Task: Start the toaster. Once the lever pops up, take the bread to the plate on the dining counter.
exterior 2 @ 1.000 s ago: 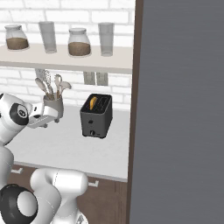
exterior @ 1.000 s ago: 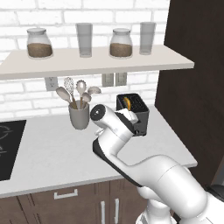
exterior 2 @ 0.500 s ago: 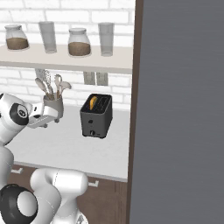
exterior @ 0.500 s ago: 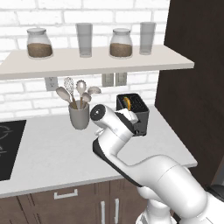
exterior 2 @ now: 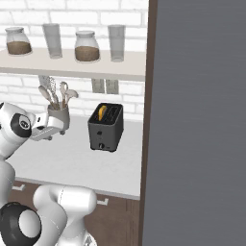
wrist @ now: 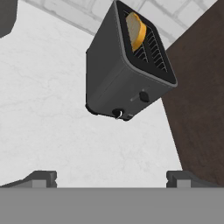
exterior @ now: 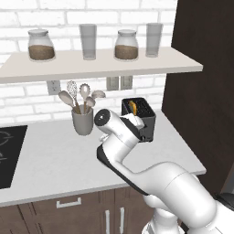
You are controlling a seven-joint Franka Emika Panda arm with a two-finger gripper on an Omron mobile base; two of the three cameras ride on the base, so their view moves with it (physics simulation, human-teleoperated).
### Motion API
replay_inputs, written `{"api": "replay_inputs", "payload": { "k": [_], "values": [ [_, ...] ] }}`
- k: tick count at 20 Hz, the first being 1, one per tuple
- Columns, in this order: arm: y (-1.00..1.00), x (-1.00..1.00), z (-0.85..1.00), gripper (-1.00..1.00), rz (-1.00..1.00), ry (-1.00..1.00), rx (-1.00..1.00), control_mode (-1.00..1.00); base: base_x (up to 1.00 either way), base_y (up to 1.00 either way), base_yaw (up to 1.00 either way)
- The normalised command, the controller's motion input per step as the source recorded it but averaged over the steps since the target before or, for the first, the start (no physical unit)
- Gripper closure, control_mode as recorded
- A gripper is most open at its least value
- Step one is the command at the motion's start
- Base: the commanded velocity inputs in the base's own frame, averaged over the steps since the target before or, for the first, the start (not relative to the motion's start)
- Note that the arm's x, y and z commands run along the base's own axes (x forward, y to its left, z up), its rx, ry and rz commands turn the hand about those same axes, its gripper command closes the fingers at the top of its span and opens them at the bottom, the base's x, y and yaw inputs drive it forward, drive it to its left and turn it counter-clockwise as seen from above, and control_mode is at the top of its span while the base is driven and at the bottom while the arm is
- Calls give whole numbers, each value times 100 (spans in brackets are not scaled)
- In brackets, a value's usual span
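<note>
White arm bent forward low, hand (wrist: pixel 111 177) level, fingers (wrist: pixel 43 177) spread wide, nothing held

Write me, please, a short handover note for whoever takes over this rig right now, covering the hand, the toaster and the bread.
Hand: open and empty, hanging over the white counter short of the toaster, touching nothing.
Toaster: upright on the counter beside the dark tall cabinet, right of the utensil cup.
Bread: standing in one toaster slot, top sticking out.
Lever: on the narrow front face, turned toward the hand, not yet pressed.
Done: nothing beyond lining up on the toaster.
Left: push the lever down, wait for it to pop up, lift the bread out and carry it to the plate on the dining counter.
</note>
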Motion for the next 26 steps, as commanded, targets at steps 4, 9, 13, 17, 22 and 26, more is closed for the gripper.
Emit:
{"api": "replay_inputs", "payload": {
  "k": [4,9,13,17,22,26],
  "values": [
    [0,0,0,-100,0,0,0,-100,0,0,0],
    [0,0,0,-100,0,0,0,-100,0,0,0],
    [0,0,0,-100,0,0,0,-100,0,0,0],
    [0,0,0,-100,0,0,0,-100,0,0,0],
    [0,0,0,-100,0,0,0,-100,0,0,0],
    [-4,0,0,-100,0,0,1,-100,0,0,0]
  ]
}}
